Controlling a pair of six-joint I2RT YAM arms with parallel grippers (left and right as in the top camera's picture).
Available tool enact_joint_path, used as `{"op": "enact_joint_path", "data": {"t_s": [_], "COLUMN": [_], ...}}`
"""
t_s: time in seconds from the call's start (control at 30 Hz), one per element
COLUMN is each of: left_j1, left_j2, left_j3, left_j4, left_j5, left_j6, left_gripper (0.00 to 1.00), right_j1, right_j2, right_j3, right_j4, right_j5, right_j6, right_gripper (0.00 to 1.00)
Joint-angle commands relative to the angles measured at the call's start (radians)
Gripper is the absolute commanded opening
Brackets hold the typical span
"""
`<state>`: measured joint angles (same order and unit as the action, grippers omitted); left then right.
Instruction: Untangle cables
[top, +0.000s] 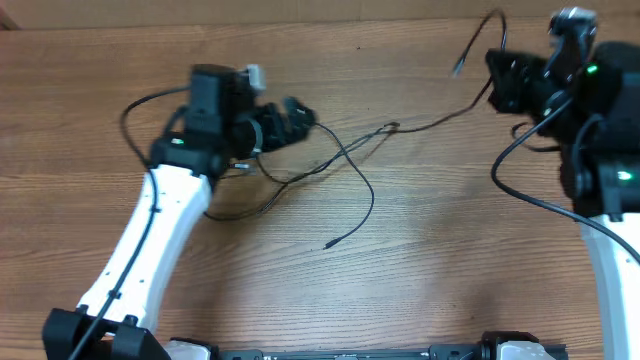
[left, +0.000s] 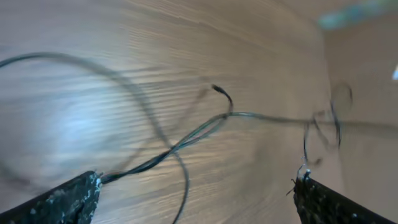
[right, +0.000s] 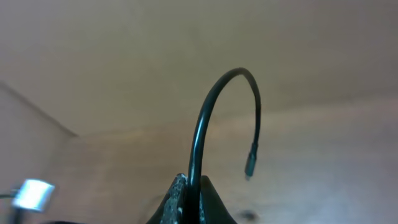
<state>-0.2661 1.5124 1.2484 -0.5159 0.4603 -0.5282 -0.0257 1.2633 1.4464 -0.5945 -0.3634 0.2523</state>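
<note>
Now my left pincer (left: 196, 190) stands wide open well above the cables (top: 388, 127), which lie loosely crossed on the table (top: 450, 260) between my arms. My right pincer (right: 186, 190) is closed on one strand; its short free end curves up and over, with a small plug (right: 250, 167).

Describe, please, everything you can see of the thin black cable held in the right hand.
The thin black cable looks like smooth, rubbery cord. The shut right hand pinches it near one end; that short end arches up and over, finishing in a small plug hanging in the air. Its long part runs left over the brown wooden table into a loose tangle of other black cables.
</note>
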Motion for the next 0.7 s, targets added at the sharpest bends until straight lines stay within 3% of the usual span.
{"op": "enact_joint_path", "data": {"t_s": [0.0, 0.13, 0.37, 0.67], "left_j1": [-0.113, -0.204, -0.285, -0.329], "left_j2": [0.006, 0.006, 0.006, 0.074], "left_j3": [0.008, 0.008, 0.008, 0.008], "left_j4": [0.053, 0.129, 0.318, 0.487], "left_j5": [-0.038, -0.144, -0.165, -0.172], "left_j6": [0.186, 0.193, 0.248, 0.243], "left_gripper": [1.0, 0.99, 1.0, 0.82], "right_j1": [-0.003, -0.003, -0.003, -0.003], "right_j2": [-0.019, -0.015, -0.016, -0.018], "right_j3": [0.147, 0.267, 0.377, 0.408], "right_j4": [-0.008, -0.051, -0.097, -0.103], "right_j5": [-0.118, -0.179, -0.299, -0.314], "right_j6": [-0.014, -0.013, 0.016, 0.018], "right_gripper": [0.04, 0.04, 0.04, 0.04]}}
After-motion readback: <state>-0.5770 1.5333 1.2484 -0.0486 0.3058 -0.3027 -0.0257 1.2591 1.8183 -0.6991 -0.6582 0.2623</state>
